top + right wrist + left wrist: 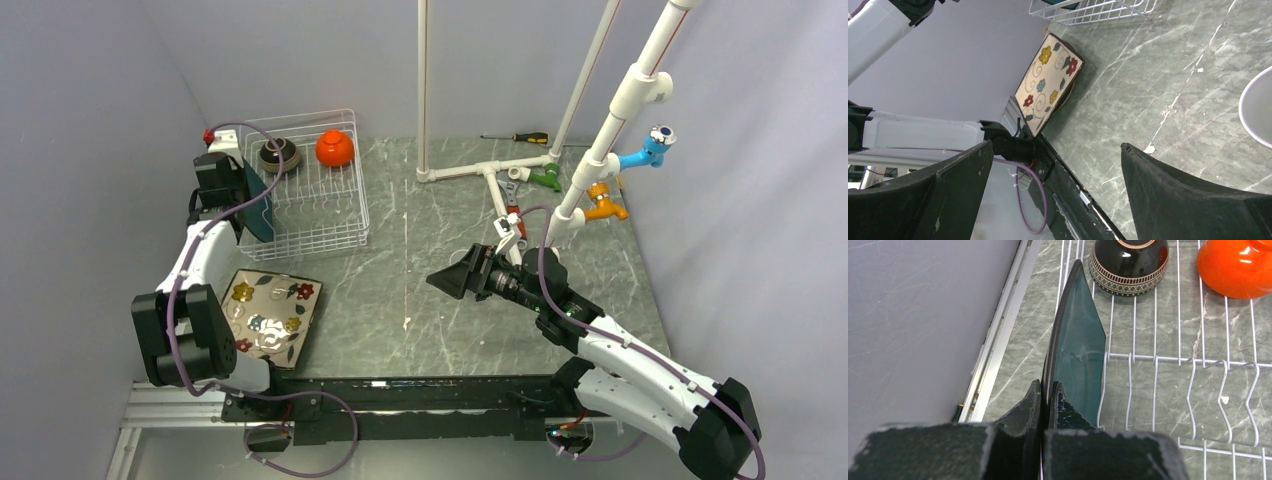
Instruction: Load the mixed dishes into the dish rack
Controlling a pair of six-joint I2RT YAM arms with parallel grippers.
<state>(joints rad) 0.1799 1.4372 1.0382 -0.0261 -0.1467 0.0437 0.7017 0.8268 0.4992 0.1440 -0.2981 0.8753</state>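
Left gripper [1047, 390] clamped on dark teal plate [1078, 340], on edge at dish rack [335, 225] left side; we can't tell if it touches wires. Right gripper [1055, 145] spread wide, empty; pale plate [1255, 107] cut off.

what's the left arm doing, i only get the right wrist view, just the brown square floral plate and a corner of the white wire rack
Observer: The left gripper is shut on the dark teal rounded-square plate, held on edge along the left side of the white wire dish rack.
Operator: anything in the rack already
Observer: A dark brown bowl and an orange bowl sit at its far end.
Operator: where's my right gripper relative to it
Observer: The right gripper is open above the grey marbled table, right of the rack, fingers pointing left toward it.
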